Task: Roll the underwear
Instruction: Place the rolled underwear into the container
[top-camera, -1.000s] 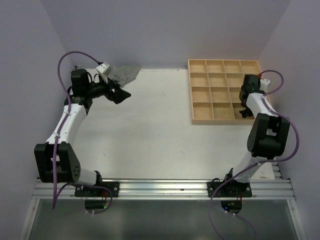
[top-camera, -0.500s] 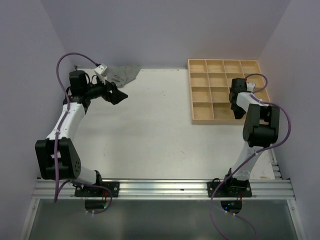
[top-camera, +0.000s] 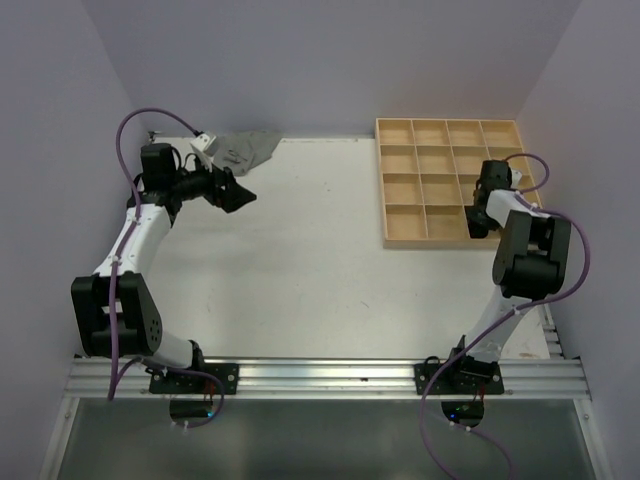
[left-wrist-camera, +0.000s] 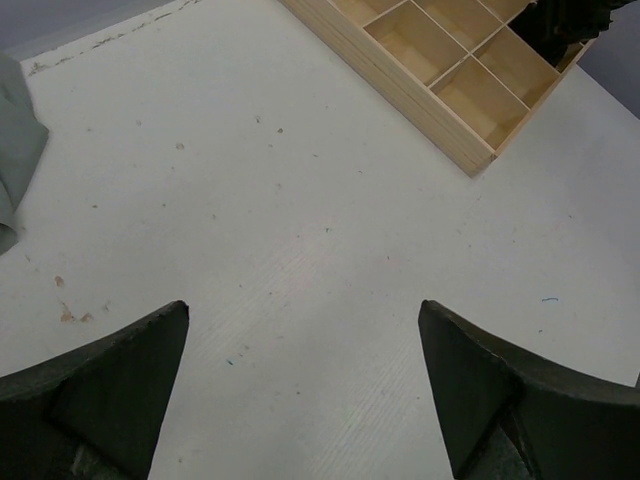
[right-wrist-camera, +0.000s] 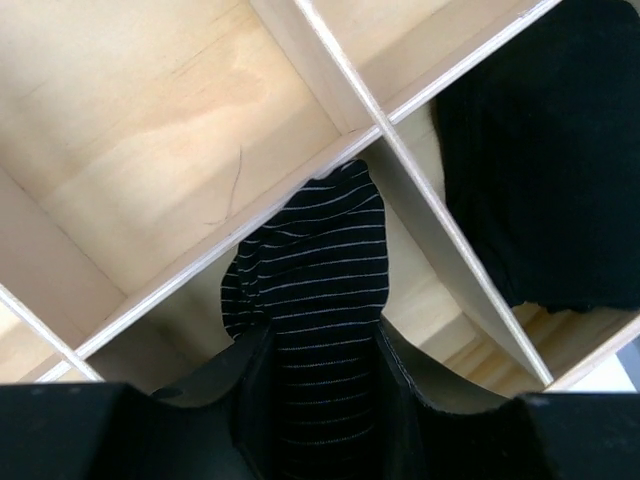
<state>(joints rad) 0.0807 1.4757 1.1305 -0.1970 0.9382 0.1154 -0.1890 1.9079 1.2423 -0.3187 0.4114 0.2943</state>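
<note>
striped black underwear (right-wrist-camera: 318, 290) apparently rolled, in tray (right-wrist-camera: 345, 75) cell.

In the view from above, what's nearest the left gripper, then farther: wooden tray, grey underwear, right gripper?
From the left gripper:
1. grey underwear, just behind it, far-left.
2. wooden tray, far right.
3. right gripper, over the tray's right side.

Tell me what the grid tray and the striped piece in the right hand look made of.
Grid tray: pale wood, matte and seemingly unvarnished; grain lines show on the compartment floor.
Striped underwear, gripped in the right hand: soft knit cloth, possibly cotton, black with thin pale stripes; it bulges and folds against the divider.
</note>
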